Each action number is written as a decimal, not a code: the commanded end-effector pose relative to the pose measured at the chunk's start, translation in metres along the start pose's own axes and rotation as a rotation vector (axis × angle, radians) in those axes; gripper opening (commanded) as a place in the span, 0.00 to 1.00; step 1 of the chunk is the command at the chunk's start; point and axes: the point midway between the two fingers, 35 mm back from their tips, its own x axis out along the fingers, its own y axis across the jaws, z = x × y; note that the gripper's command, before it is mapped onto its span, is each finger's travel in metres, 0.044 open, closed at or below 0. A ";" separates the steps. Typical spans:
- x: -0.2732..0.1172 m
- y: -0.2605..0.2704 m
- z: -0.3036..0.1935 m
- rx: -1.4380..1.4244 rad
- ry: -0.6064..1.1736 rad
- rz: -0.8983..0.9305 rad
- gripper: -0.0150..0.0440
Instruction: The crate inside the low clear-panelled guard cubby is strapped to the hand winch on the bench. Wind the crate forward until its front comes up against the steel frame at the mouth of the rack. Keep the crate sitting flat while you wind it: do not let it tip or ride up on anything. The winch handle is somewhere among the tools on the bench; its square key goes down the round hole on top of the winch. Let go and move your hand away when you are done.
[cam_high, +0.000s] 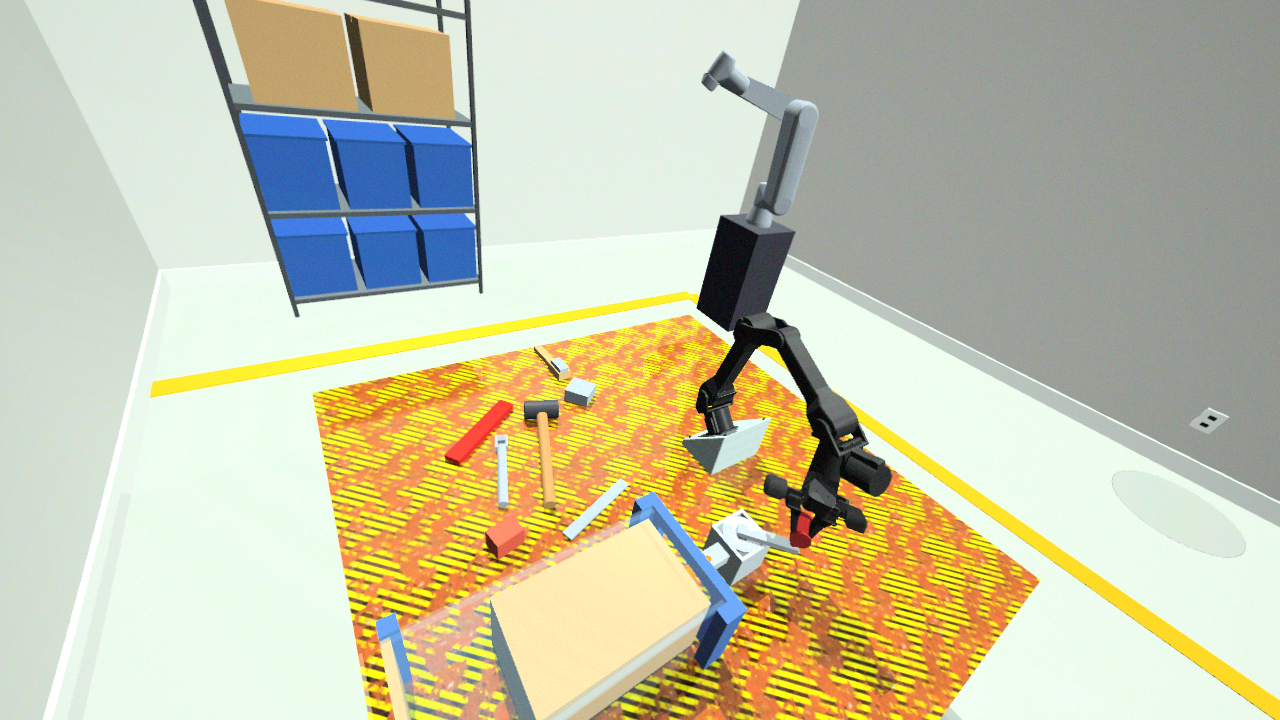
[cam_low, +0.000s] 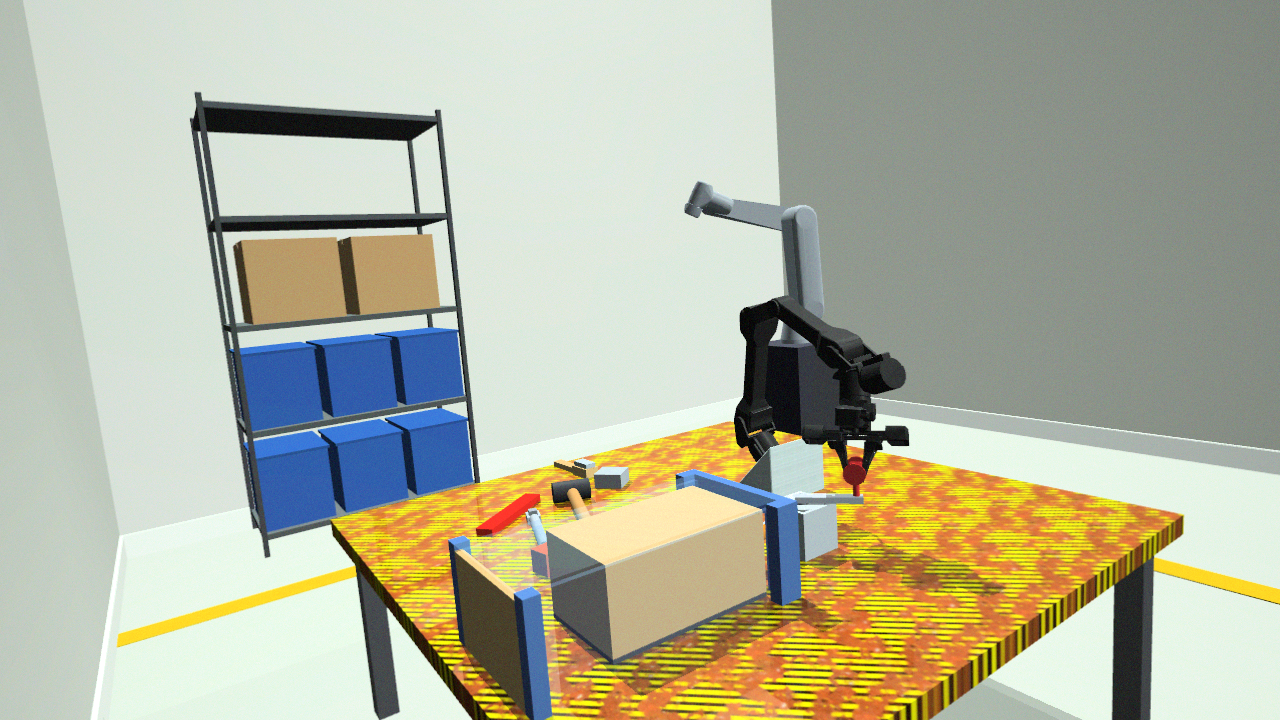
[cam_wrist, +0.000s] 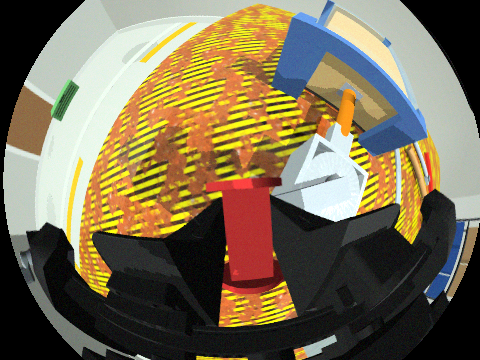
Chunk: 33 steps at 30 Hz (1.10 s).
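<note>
My gripper (cam_high: 802, 526) (cam_low: 854, 466) (cam_wrist: 244, 202) is shut on the red knob of the winch handle. The handle's grey arm (cam_high: 771, 539) (cam_low: 832, 499) runs from the knob to the top of the white winch (cam_high: 741, 562) (cam_low: 819, 532) (cam_wrist: 300, 161); its key is hidden. An orange strap (cam_wrist: 346, 116) joins the winch to the crate's front. The tan crate (cam_high: 599, 617) (cam_low: 689, 582) sits flat inside the clear-panelled cubby, its front close to the blue frame (cam_high: 718, 634) (cam_low: 784, 555) (cam_wrist: 295, 60). Whether they touch I cannot tell.
A mallet (cam_high: 546, 456), a wrench (cam_high: 502, 474), a red bar (cam_high: 479, 432), a flat grey bar (cam_high: 597, 509) and a red block (cam_high: 506, 537) lie beside the cubby. A pale wedge-shaped block (cam_high: 733, 445) (cam_low: 796, 465) stands by the arm's base.
</note>
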 end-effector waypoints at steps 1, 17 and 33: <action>-0.002 -0.002 -0.013 -0.010 0.018 -0.004 0.25; -0.011 -0.010 -0.031 -0.012 0.020 -0.004 0.25; -0.019 -0.023 -0.048 -0.013 0.021 -0.005 0.25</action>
